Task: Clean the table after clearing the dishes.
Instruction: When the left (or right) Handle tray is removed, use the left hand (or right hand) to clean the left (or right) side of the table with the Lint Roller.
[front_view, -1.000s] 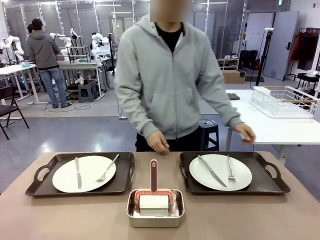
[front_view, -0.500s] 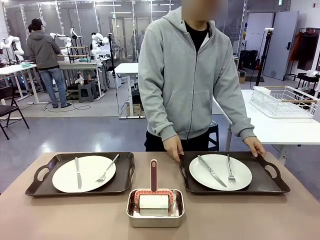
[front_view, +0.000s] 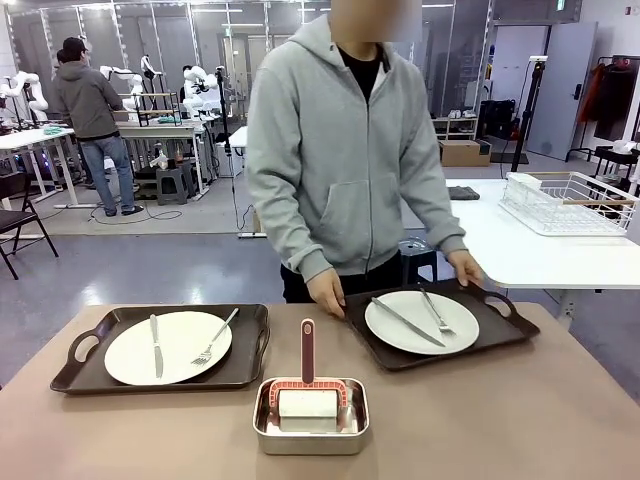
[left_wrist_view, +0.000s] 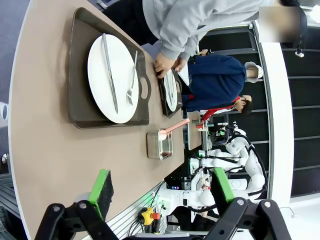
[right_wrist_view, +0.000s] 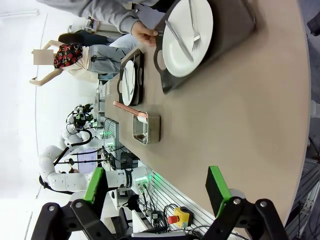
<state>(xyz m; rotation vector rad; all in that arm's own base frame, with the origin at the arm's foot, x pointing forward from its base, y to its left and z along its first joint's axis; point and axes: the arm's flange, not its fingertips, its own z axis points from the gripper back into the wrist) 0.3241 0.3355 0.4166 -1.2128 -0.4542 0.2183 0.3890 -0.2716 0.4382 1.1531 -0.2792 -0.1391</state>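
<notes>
Two dark brown trays carry the dishes on the tan table (front_view: 520, 420). The left tray (front_view: 250, 345) lies flat, its white plate (front_view: 168, 347) bearing a knife and a fork. The person's hands (front_view: 326, 293) hold the right tray (front_view: 505, 325) by its rim, raised and skewed, with its plate (front_view: 422, 322), knife and fork on it. From the left wrist, my left gripper (left_wrist_view: 162, 186) stands open above the near table edge, far from the left tray (left_wrist_view: 80, 75). My right gripper (right_wrist_view: 156, 185) is also open and holds nothing, well short of the lifted tray (right_wrist_view: 235, 25).
A silver metal pan (front_view: 310, 430) holding a red-handled roller with a white roll sits at the near middle of the table, also seen as pan (left_wrist_view: 160, 144) and pan (right_wrist_view: 146, 129). A white table with a wire rack (front_view: 570, 205) stands behind at the right.
The person has gripped the right tray by its rim, lifted it off the table and swung it toward themselves. The left tray, the pan and both grippers are unchanged.
</notes>
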